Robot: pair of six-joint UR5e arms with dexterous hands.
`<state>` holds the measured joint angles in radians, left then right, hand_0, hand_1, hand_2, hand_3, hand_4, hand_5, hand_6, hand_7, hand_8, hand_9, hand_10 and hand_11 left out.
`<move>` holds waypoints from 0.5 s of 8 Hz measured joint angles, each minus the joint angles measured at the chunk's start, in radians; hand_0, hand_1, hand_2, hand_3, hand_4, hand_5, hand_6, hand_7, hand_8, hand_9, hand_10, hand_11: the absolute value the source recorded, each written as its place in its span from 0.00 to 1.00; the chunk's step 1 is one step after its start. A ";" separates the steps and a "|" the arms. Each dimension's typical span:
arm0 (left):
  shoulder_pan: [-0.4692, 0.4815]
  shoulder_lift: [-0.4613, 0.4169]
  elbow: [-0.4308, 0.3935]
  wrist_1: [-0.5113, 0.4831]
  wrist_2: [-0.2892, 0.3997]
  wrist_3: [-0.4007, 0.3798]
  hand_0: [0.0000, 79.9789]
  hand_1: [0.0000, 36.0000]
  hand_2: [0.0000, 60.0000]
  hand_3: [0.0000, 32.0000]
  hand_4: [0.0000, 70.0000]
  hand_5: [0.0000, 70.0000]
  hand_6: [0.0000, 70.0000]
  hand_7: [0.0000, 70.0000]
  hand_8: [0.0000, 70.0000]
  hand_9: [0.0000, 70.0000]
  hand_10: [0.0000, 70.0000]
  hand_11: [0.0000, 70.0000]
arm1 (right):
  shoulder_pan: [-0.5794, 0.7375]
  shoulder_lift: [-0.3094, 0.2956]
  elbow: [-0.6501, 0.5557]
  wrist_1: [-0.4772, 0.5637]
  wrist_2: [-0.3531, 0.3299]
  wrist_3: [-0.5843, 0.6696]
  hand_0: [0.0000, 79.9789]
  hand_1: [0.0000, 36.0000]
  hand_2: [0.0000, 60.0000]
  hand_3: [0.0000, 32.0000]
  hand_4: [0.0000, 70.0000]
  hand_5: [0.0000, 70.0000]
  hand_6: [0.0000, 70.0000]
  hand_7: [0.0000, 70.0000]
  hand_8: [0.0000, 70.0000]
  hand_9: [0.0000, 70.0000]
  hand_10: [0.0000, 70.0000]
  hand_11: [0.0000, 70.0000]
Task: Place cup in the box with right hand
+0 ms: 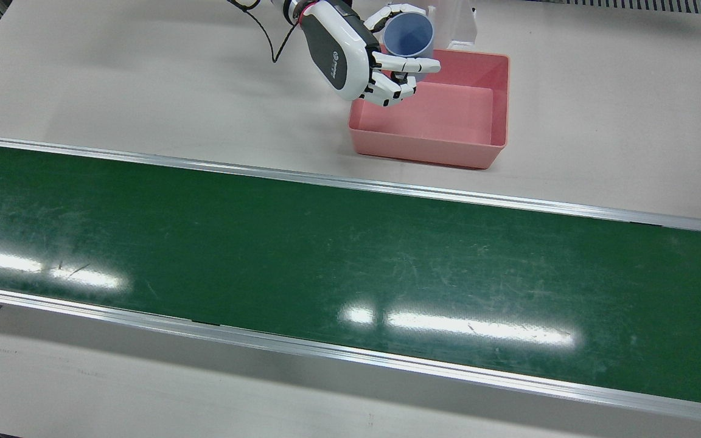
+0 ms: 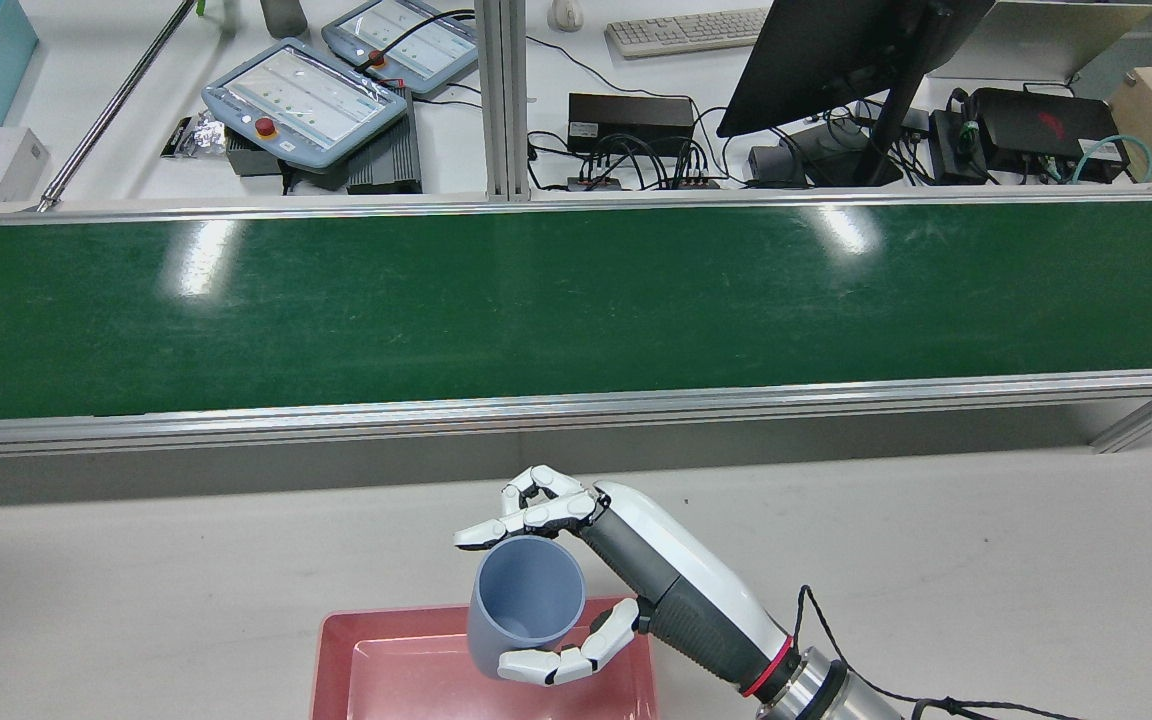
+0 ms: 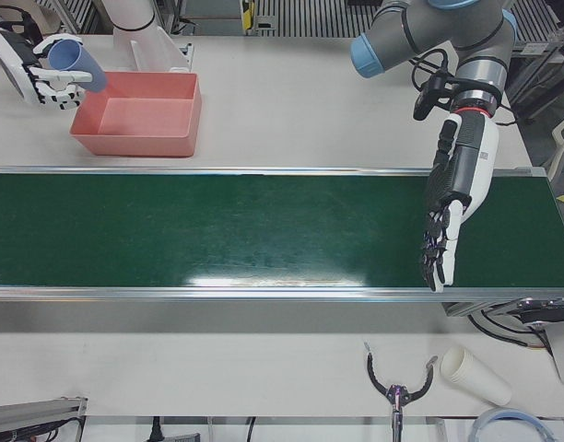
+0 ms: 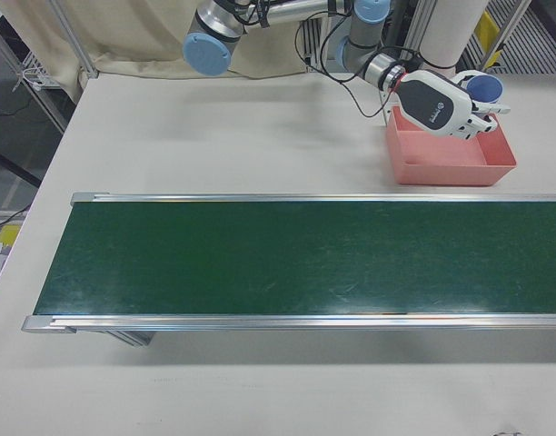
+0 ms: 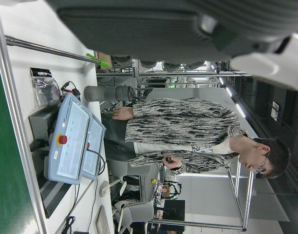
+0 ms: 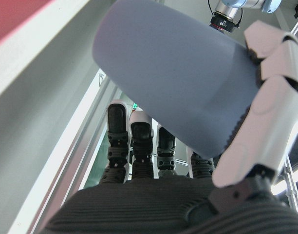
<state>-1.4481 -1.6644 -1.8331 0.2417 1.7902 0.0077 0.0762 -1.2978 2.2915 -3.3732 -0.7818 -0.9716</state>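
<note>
Blue cup (image 1: 409, 38), pink box (image 1: 442, 112), green belt (image 1: 326, 261), white-and-grey robot hand (image 1: 356, 58)

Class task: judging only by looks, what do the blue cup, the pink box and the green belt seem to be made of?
Blue cup: probably matte plastic, one even colour, no glare.
Pink box: likely moulded plastic, thin smooth walls.
Green belt: seemingly glossy rubber or PVC, scuffed and mirroring lamps.

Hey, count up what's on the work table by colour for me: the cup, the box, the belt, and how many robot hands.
Blue cup: 1
Pink box: 1
Green conveyor belt: 1
White-and-grey robot hands: 2, the right hand holding the cup, the left hand over the belt
Total: 5
</note>
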 measured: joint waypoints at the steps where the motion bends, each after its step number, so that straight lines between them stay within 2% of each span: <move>1: 0.000 0.000 0.000 0.000 0.000 0.000 0.00 0.00 0.00 0.00 0.00 0.00 0.00 0.00 0.00 0.00 0.00 0.00 | -0.057 0.002 -0.001 0.000 0.037 -0.011 0.60 0.31 0.00 0.00 0.00 0.05 0.00 0.00 0.00 0.00 0.00 0.00; 4: 0.000 0.000 0.000 0.001 0.000 0.000 0.00 0.00 0.00 0.00 0.00 0.00 0.00 0.00 0.00 0.00 0.00 0.00 | -0.112 -0.001 -0.002 -0.001 0.083 -0.013 0.59 0.28 0.00 0.00 0.00 0.05 0.01 0.00 0.00 0.00 0.00 0.01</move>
<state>-1.4481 -1.6644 -1.8331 0.2424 1.7901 0.0077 -0.0361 -1.2987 2.2895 -3.3742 -0.6988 -0.9846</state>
